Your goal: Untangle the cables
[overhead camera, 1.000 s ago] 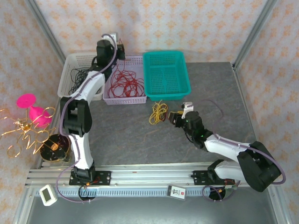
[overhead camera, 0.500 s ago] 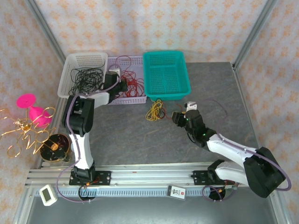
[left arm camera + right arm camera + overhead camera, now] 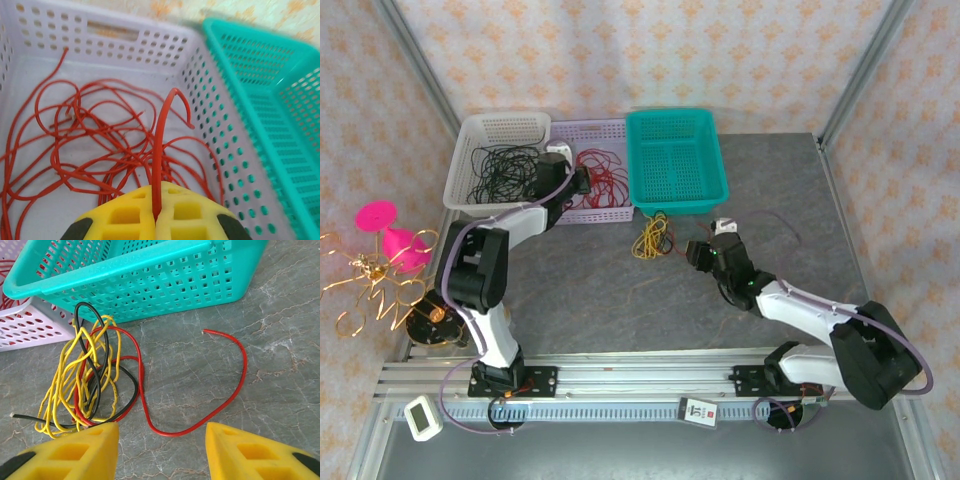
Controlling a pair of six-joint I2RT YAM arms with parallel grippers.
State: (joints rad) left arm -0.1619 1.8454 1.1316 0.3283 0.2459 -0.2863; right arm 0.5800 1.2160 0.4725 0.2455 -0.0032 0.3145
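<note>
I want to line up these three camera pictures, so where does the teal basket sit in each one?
Top external: teal basket in the upper middle, at the table's far edge.
Left wrist: along the right side, from the top corner down.
Right wrist: across the top, its slotted wall facing the camera.
Shared landmark: the lilac basket holding red cables, right beside its left wall.

cut off: red cables at left edge | blurred: teal basket | hidden: one cable's end inside left hand
</note>
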